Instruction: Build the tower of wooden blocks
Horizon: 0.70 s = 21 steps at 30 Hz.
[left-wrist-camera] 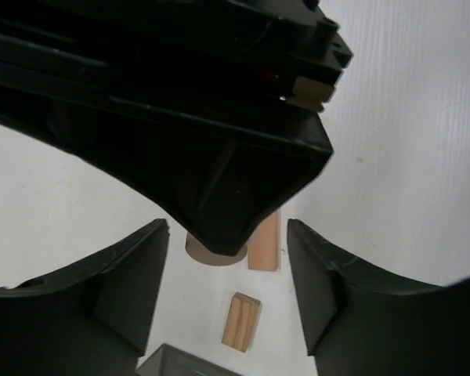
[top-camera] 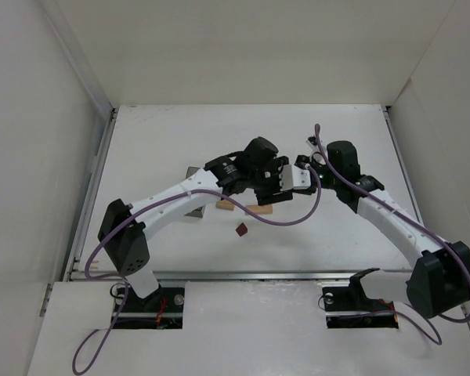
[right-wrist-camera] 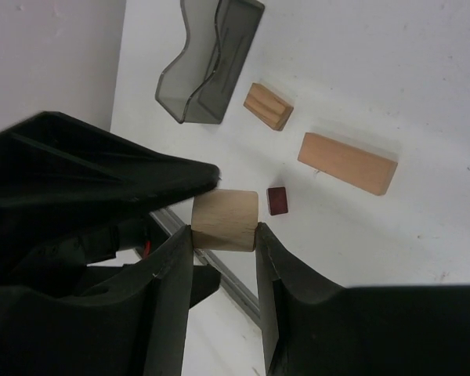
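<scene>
The left gripper's (left-wrist-camera: 227,225) jaws are spread and hold nothing; in its wrist view the right arm's black head hangs between its fingers (left-wrist-camera: 133,290). The right gripper's (right-wrist-camera: 223,233) jaws are pinching a round block (right-wrist-camera: 225,219), one finger flat against each side; that block is held clear of the table (top-camera: 337,141). From above, both grippers meet over the middle of the table, the left one just over and beside the right. The other pieces lie below them, each alone and apart from the rest. Furthest left is the grey bin (right-wrist-camera: 189,100), partly hidden under the left arm in the top view. Just right of it lies a small ridged block (right-wrist-camera: 268,106). Next comes the plank (right-wrist-camera: 347,162), lying flat, its end near the round block in the left wrist view. The red cube (right-wrist-camera: 276,200) sits a little nearer the arm bases than the plank, close to the right gripper's fingertip in its wrist view but not touching it.
</scene>
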Each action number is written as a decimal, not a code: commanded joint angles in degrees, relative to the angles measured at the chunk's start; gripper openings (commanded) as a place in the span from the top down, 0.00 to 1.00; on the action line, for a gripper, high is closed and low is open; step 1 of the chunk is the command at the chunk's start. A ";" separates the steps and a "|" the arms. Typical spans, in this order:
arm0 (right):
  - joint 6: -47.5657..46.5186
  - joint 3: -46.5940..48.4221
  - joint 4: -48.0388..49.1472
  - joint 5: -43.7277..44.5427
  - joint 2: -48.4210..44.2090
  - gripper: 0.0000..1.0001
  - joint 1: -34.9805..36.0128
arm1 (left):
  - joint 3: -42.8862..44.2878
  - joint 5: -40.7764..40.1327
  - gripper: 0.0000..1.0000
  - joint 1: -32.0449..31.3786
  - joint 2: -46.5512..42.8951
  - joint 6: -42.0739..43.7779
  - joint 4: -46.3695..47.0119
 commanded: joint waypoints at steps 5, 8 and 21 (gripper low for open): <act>0.48 0.44 4.20 -1.29 -3.26 0.99 1.06 | 1.89 -1.90 0.54 -0.34 0.49 -1.14 1.83; 0.48 0.44 4.20 -1.29 -3.26 0.99 1.06 | 1.28 -1.90 0.62 -0.34 0.49 -1.14 1.83; -0.57 0.44 1.75 -0.68 -3.26 0.64 2.11 | 3.56 -2.43 1.00 -0.34 0.49 -3.17 0.34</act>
